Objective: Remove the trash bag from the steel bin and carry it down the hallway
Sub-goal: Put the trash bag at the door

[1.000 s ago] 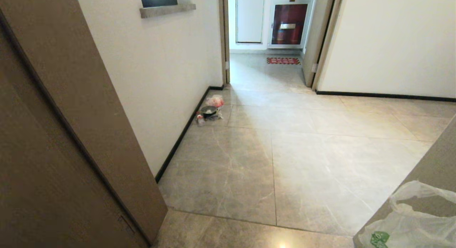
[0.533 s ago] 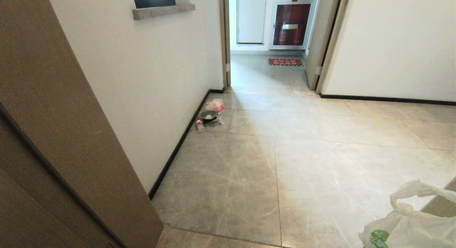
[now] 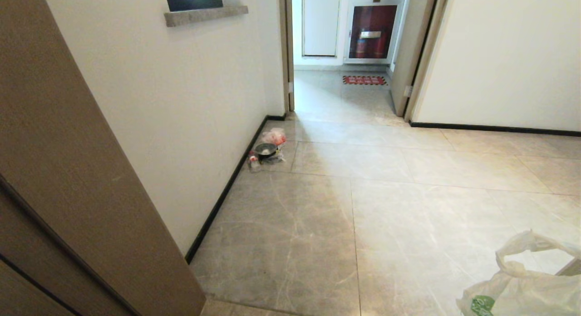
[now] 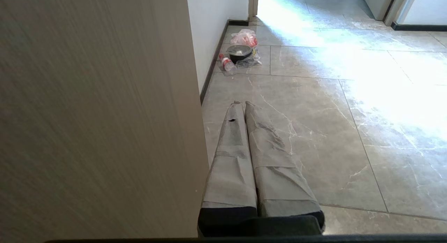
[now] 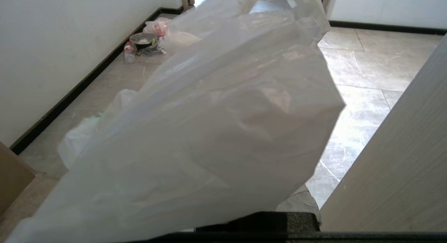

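Note:
The trash bag (image 3: pixel 522 288), thin translucent white plastic with a green print, hangs at the bottom right of the head view. In the right wrist view the trash bag (image 5: pixel 216 131) drapes over my right gripper and hides nearly all of it; one taped finger (image 5: pixel 303 202) shows under the bag's edge. The right gripper is shut on the bag. My left gripper (image 4: pixel 243 103) is shut and empty, held low above the floor beside a door leaf. The hallway floor (image 3: pixel 386 207) of grey marbled tiles stretches ahead. The steel bin is out of view.
A brown door leaf (image 3: pixel 68 170) fills the left side. Another door panel (image 5: pixel 394 173) is close on the right. Against the left wall's dark skirting lie a clear bag with red contents (image 3: pixel 274 136), a dark bowl (image 3: pixel 265 149) and a small bottle (image 3: pixel 254 161). An open doorway (image 3: pixel 340 80) with a red mat (image 3: pixel 364 80) lies ahead.
The whole head view has shifted: the camera has moved a little forward in the doorway. The right door panel has slid almost out of the picture. The bag still hangs at the bottom right.

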### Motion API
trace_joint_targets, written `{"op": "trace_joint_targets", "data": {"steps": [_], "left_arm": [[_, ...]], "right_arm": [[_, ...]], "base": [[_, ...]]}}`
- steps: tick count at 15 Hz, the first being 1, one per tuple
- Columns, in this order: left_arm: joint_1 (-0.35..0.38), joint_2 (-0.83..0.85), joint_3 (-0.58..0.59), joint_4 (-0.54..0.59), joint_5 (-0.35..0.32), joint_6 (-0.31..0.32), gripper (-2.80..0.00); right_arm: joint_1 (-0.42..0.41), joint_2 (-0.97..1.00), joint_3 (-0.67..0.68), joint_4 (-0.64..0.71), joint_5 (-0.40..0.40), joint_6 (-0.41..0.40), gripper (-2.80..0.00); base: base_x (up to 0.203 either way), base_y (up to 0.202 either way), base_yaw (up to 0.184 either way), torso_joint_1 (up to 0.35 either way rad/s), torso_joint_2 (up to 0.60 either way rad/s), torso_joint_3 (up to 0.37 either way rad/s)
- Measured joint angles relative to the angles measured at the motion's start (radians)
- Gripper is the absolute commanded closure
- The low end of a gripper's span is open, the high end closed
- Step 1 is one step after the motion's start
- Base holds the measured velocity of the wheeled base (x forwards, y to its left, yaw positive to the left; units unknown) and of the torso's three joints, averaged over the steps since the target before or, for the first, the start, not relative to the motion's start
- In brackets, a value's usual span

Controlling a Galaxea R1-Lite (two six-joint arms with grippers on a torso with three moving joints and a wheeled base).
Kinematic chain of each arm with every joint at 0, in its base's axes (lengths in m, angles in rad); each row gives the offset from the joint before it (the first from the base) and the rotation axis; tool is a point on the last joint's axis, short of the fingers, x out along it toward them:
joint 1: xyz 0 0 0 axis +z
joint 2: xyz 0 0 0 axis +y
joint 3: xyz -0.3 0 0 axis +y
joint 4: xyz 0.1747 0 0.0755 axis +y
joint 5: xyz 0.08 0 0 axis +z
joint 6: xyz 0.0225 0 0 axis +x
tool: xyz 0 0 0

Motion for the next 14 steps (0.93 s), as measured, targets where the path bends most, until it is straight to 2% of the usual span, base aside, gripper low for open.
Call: {"op": "trace_joint_targets", "data": {"steps": [6, 12, 14], "left_arm": [[0.000, 0.000, 0.000, 0.000, 0.000, -0.001, 0.00], [0.000, 0.000, 0.000, 0.000, 0.000, 0.000, 0.00], [0.000, 0.000, 0.000, 0.000, 0.000, 0.000, 0.00]], "right_arm": [[0.000, 0.000, 0.000, -0.002, -0.001, 0.003, 0.00], [0.000, 0.000, 0.000, -0.001, 0.000, 0.002, 0.00], [0.000, 0.000, 0.000, 0.000, 0.000, 0.002, 0.00]], "base": [[0.000, 0.000, 0.000, 0.000, 0.00, 0.000], [-0.002, 0.005, -0.109, 0.003, 0.00, 0.003], [0.000, 0.000, 0.000, 0.000, 0.00, 0.000]]}}
